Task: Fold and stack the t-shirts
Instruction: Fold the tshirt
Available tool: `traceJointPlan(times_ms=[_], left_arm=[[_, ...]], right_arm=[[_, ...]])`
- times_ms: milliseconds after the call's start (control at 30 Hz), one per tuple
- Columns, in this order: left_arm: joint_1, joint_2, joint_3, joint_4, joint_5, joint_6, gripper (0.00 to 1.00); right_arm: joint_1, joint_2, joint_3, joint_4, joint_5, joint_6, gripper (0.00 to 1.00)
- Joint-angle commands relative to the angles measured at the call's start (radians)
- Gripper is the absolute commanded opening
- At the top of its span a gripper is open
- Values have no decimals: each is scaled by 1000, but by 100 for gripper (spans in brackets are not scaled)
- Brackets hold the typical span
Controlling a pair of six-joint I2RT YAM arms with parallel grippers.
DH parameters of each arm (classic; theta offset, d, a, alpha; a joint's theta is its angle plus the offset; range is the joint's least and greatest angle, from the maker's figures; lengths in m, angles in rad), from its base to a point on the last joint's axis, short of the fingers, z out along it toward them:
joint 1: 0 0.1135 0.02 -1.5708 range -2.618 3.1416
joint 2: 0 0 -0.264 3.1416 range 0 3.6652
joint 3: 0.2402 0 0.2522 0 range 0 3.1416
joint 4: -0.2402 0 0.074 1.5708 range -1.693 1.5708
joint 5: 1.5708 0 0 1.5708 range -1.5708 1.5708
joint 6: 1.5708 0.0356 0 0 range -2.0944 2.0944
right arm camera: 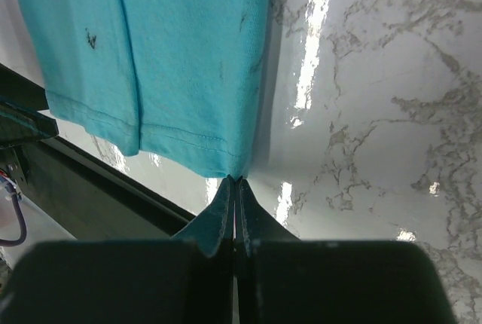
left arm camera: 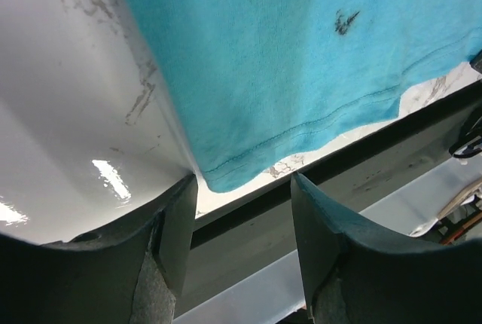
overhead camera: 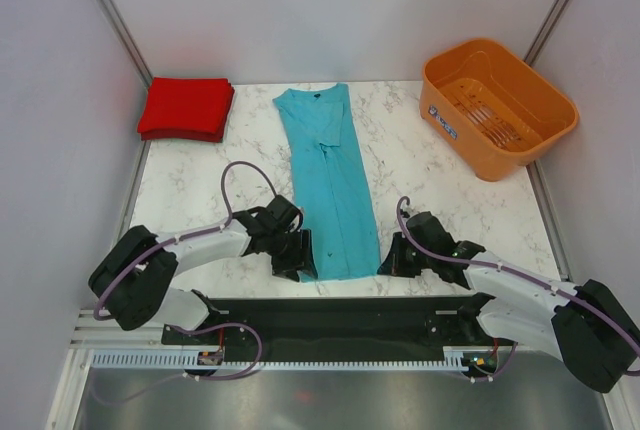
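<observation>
The teal-blue t-shirt [overhead camera: 328, 175] lies on the table as a long narrow strip, with its dark neckline at the far end. The red t-shirt [overhead camera: 185, 107] lies folded at the far left corner. My left gripper [overhead camera: 297, 255] is at the strip's near left hem corner. In the left wrist view it [left arm camera: 245, 184] is open, and the teal hem [left arm camera: 301, 60] ends just ahead of the fingertips. My right gripper [overhead camera: 393, 255] is at the near right hem corner. In the right wrist view it [right arm camera: 236, 181] is shut, pinching the tip of the teal hem [right arm camera: 181, 60].
An orange slotted basket [overhead camera: 497, 105] stands at the far right. The marble table's [overhead camera: 450, 200] near edge and a black rail [overhead camera: 330, 310] lie right behind both grippers. Walls close in the left, right and far sides.
</observation>
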Motion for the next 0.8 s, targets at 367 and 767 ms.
traceJointPlan(times_ms=[367, 767], left_arm=[[-4, -97, 45, -22, -71, 6, 61], [-4, -263, 80, -172, -354, -100, 52]], right_arm=[[7, -26, -6, 11, 29, 23, 0], [7, -15, 8, 5, 33, 3, 0]])
